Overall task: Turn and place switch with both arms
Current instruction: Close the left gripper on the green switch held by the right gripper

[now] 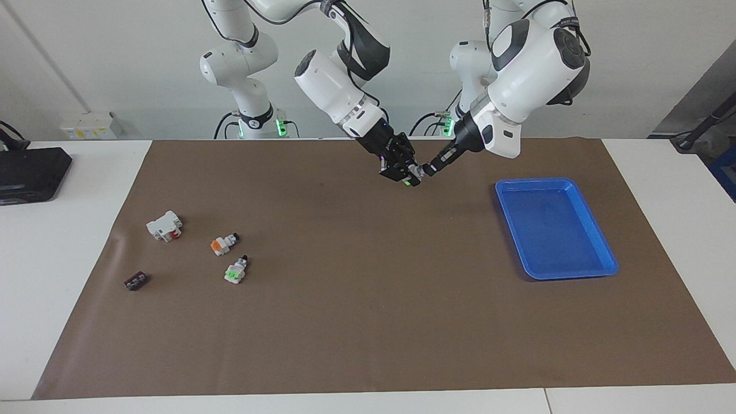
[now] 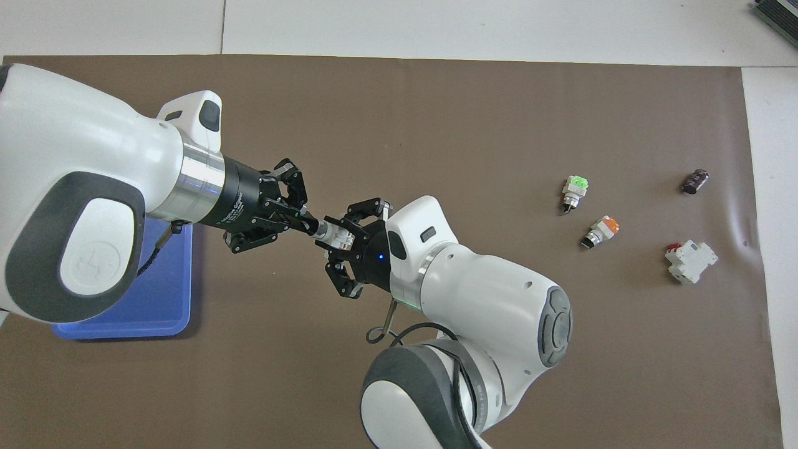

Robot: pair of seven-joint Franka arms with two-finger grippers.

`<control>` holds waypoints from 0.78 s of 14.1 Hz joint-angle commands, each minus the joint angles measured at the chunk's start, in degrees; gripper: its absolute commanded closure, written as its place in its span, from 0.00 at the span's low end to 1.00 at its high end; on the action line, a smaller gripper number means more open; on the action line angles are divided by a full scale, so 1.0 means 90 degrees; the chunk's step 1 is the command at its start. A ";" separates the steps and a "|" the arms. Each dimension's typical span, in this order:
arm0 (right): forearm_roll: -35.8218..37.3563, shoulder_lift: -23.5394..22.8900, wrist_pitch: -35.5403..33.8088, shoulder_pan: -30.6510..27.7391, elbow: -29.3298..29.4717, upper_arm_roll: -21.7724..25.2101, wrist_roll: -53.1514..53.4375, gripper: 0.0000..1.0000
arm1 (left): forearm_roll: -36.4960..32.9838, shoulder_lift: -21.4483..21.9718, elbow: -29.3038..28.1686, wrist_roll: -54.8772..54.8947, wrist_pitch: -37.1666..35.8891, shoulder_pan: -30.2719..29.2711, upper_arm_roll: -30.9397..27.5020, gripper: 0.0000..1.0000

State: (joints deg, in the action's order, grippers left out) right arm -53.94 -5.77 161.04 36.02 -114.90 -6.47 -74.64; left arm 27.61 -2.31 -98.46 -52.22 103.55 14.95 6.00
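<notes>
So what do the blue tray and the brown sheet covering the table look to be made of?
The blue tray looks like moulded plastic: one even saturated colour, rounded corners, a raised rim and a slight sheen on its floor. The brown sheet looks like matte paper or thin card, though it could be a soft mat: it shows no gloss, and there is a small wrinkle at its edge toward the right arm's end of the table.

White switch (image 2: 331,232) (green end, black knob) held aloft between both jaws.

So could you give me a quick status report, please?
Left gripper and right gripper both shut on the switch, held up over the mat. Blue tray unobstructed.
</notes>
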 commanded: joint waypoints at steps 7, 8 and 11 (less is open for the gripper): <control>0.0115 -0.0286 0.0251 0.0040 0.0326 -0.0102 0.0149 1.00 | 0.0506 0.0403 -0.0544 0.2940 -0.0684 0.0331 0.0095 1.00; 0.0115 -0.0286 0.0251 0.0040 0.0326 -0.0102 0.0149 1.00 | 0.0516 0.0403 -0.0545 0.3009 -0.0714 0.0312 0.0095 1.00; 0.0105 -0.0286 0.0290 0.0040 0.0326 -0.0102 0.0149 1.00 | 0.0546 0.0413 -0.0545 0.3135 -0.0889 0.0302 0.0095 1.00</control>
State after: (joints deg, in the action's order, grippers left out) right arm -53.94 -5.56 161.03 36.45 -116.10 -7.04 -74.64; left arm 28.29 -2.00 -99.71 -25.34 101.97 15.08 5.50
